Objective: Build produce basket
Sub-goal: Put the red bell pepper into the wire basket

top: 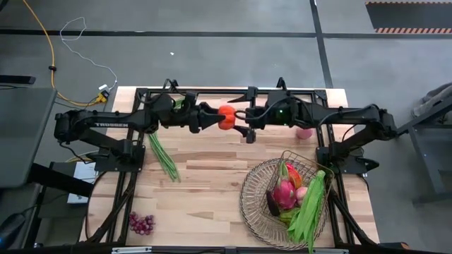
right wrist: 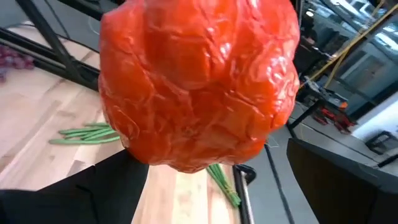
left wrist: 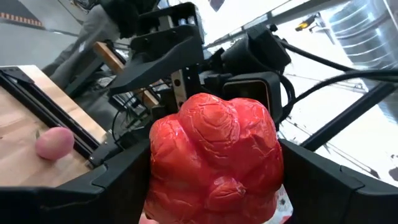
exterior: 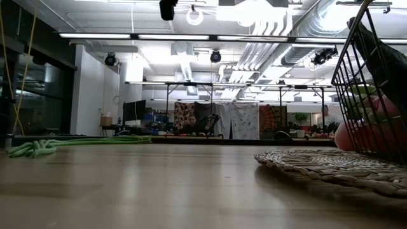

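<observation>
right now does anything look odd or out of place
Nothing spilled or damaged. The one odd thing: the pumpkin hangs in mid-air between the left gripper and right gripper, above the table's far edge. Grapes and a bean bunch lie outside the basket.

The pumpkin (right wrist: 196, 81) doesn't hide the right end effector's (top: 242, 125) fingertips
</observation>
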Available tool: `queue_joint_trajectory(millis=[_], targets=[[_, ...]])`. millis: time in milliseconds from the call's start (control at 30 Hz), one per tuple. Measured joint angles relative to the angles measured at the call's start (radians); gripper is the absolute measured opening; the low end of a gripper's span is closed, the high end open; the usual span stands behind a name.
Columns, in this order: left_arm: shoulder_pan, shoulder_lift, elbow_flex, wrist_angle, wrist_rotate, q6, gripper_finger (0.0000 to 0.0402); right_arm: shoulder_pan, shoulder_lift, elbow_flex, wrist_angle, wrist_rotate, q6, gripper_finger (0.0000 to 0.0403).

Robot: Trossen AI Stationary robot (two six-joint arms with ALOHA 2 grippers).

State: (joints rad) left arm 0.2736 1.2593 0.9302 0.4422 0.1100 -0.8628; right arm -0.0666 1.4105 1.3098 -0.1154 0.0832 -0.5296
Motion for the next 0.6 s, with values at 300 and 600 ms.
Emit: queue_joint_trajectory(millis=[300,600], targets=[[0.040,-0.022,-0.001,0.031,0.013,0.007,0.0299,0.014,-0.021,0.003,0.010,0.110,-0.027,0.0367],[0.119,-0.092,-0.004,0.010,0.030,0.020,0.0299,0.015,-0.038,0.009,0.066,0.105,0.159,0.0367]])
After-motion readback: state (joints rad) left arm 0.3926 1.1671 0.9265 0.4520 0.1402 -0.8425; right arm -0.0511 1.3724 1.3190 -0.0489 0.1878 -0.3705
